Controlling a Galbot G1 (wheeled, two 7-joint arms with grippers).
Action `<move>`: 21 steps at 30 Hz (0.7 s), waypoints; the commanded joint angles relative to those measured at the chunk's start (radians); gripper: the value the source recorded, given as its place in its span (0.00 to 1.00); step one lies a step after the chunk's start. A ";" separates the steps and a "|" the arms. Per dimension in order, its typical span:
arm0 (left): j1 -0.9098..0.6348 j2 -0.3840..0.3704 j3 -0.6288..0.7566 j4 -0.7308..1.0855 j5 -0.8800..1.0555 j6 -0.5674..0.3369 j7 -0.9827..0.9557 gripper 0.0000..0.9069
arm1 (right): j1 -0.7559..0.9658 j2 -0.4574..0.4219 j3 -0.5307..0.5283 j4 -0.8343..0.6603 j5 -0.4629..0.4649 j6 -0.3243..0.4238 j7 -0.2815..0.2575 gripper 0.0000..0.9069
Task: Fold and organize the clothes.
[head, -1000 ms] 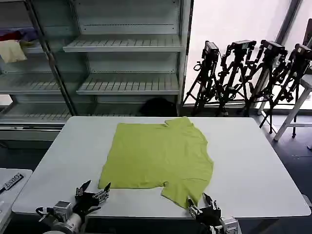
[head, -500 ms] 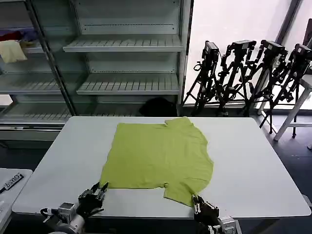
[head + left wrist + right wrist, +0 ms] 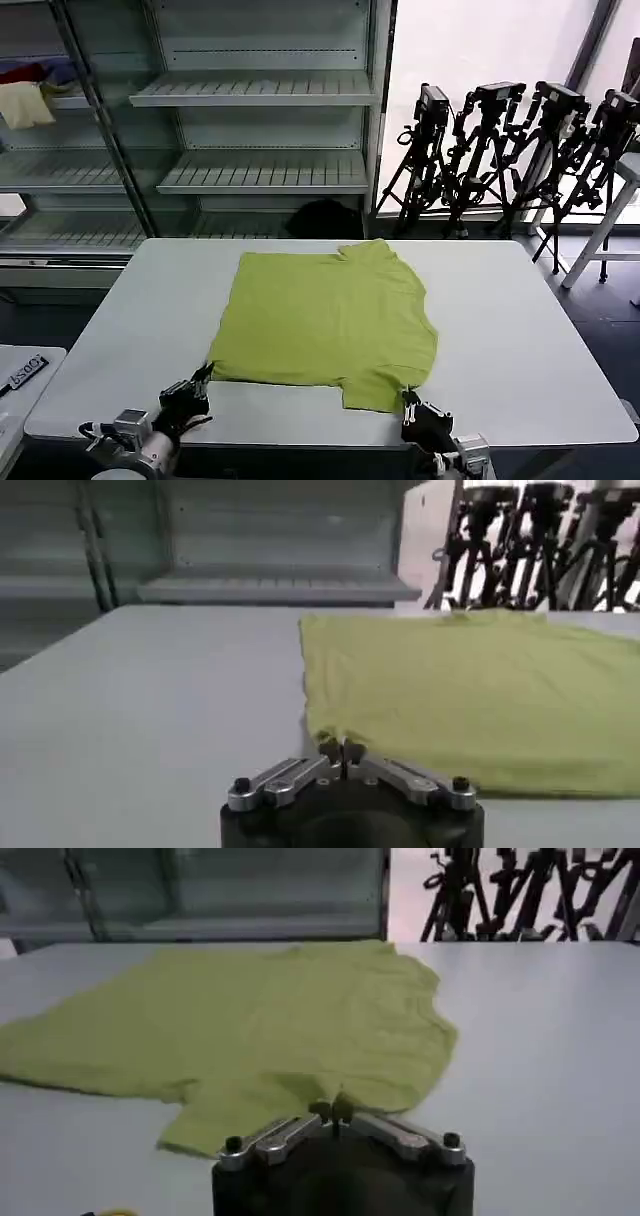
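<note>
Lime yellow-green T-shirt (image 3: 325, 318) lies spread flat on the white surface (image 3: 520, 350), roughly mid-surface, collar end toward the right, hem toward the left. One short sleeve sticks out at the near right corner; fabric there is a bit rumpled. No print visible on the upward face.

Left claw (image 3: 200, 378) sits low at the near edge of the surface, at the shirt's near-left hem corner. In the left wrist view the left claw (image 3: 341, 748) has its fingertips pinched together, tips meeting right at the hem edge of the shirt (image 3: 470, 695), w/ a small pucker of cloth at the tips, so it's closed on the hem corner.

Right claw (image 3: 409, 402) is at the near-right, at the sleeve's lower edge. Right wrist view: right claw (image 3: 334, 1111) fingertips drawn together on the sleeve's near edge of the shirt (image 3: 290, 1028), clamped on the fabric.

Both arms come in low from the robot's side, approx. symmetric about the shirt.

Behind the surface: metal shelving (image 3: 260, 130), mostly bare racks; a cream cloth (image 3: 24, 103) and a red cloth (image 3: 22, 73) on the far-left shelf. Row of black tripods (image 3: 520, 150) stands by the bright window at right.
</note>
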 commanded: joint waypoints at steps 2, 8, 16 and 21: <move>-0.050 -0.007 -0.001 0.000 -0.057 -0.014 -0.008 0.01 | 0.034 -0.001 0.009 0.005 0.001 0.025 0.004 0.00; -0.145 -0.008 0.007 0.052 -0.086 0.001 -0.035 0.01 | 0.170 0.041 0.032 -0.066 -0.003 -0.017 -0.016 0.00; -0.267 -0.013 0.050 0.137 -0.067 0.039 -0.063 0.01 | 0.336 0.058 0.020 -0.186 -0.007 -0.041 -0.036 0.00; -0.307 -0.012 0.062 0.193 -0.047 0.044 -0.063 0.01 | 0.394 0.070 0.001 -0.252 -0.030 -0.056 -0.043 0.00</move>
